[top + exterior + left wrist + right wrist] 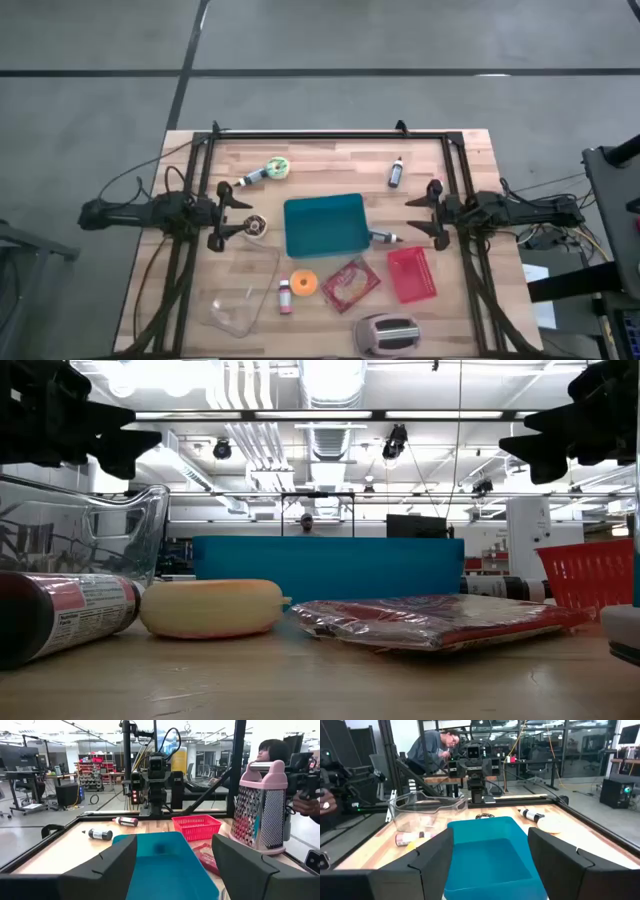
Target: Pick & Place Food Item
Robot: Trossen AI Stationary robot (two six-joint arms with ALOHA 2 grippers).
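Observation:
A teal tray (325, 225) lies at the table's middle, between my two grippers. My left gripper (246, 213) hovers open at the tray's left side, and my right gripper (410, 216) hovers open at its right side; both are above the table with nothing between their fingers. Near the front, an orange round food item (304, 284) and a red wrapped packet (349, 284) lie flat on the wood. In the low view the orange item (210, 608) and the packet (430, 620) rest in front of the tray (330, 565).
A clear glass dish (240, 290), a small pink bottle (286, 296), a red basket (411, 273) and a pink grater (388, 335) stand toward the near edge. A toy donut (277, 169), a small dark bottle (396, 172) and a round object (258, 228) lie farther back. A person (437, 747) is beyond the table.

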